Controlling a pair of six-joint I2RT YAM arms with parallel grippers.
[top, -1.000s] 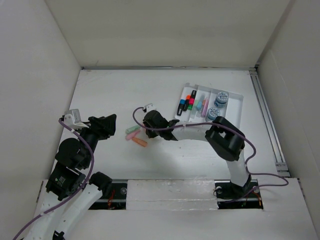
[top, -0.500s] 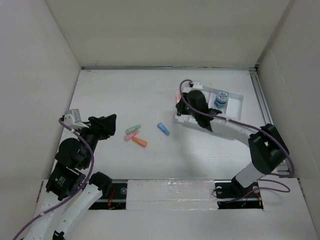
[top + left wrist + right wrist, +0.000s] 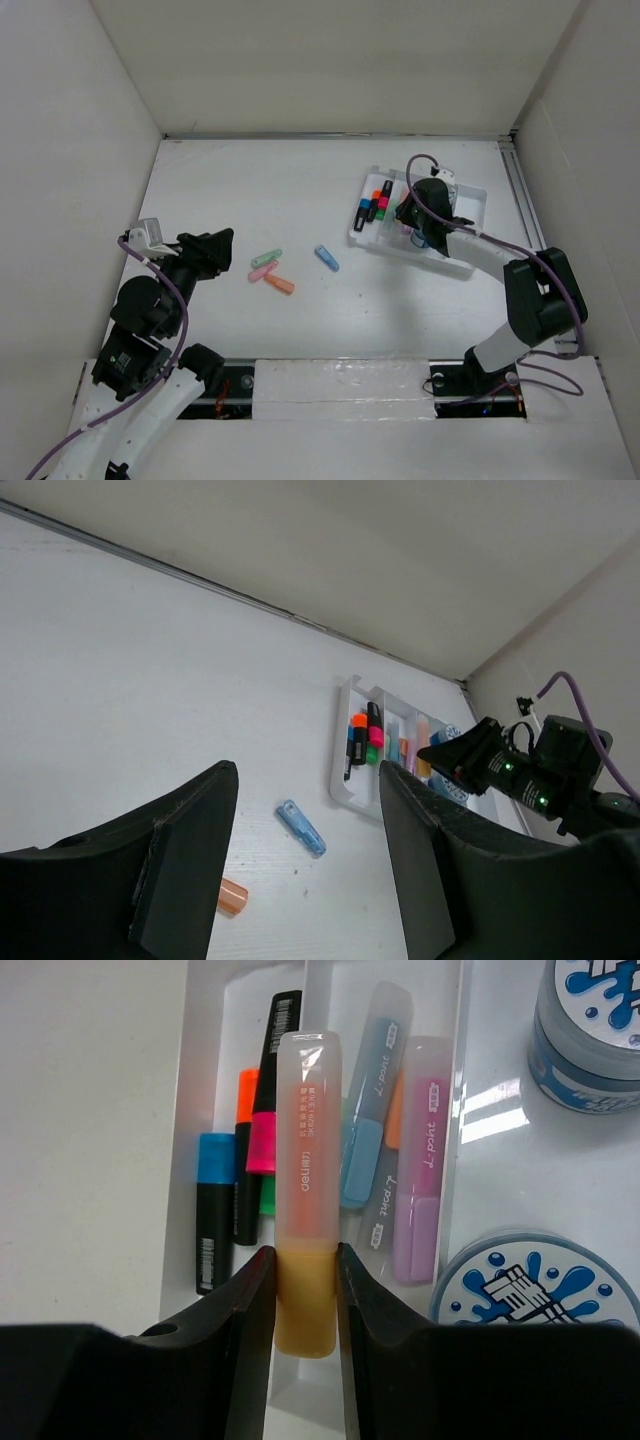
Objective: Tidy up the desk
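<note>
The desk [image 3: 300, 190] is a white tabletop. On it lie a green highlighter [image 3: 266, 258], a pink one [image 3: 262, 271], an orange one [image 3: 280, 284] and a blue one [image 3: 327, 258]. My right gripper [image 3: 410, 215] hangs over the white compartment tray [image 3: 473, 205]. It is shut on a translucent orange highlighter [image 3: 308, 1160], held over the tray's middle compartment between my fingers [image 3: 304, 1260]. My left gripper [image 3: 215, 245] is open and empty, raised left of the loose highlighters. Its wrist view [image 3: 303, 780] shows the blue highlighter [image 3: 301, 829] between its fingers.
The tray [image 3: 500, 1180] holds black markers with coloured caps [image 3: 250, 1150], blue and purple highlighters [image 3: 420, 1160] and two blue-lidded paint jars [image 3: 590, 1020], [image 3: 540, 1280]. A metal rail [image 3: 535, 240] runs along the desk's right edge. White walls enclose the desk.
My right arm swung from the loose highlighters at the desk's middle to above the tray, carrying the orange highlighter. The blue highlighter came into view. The left arm has not moved.
</note>
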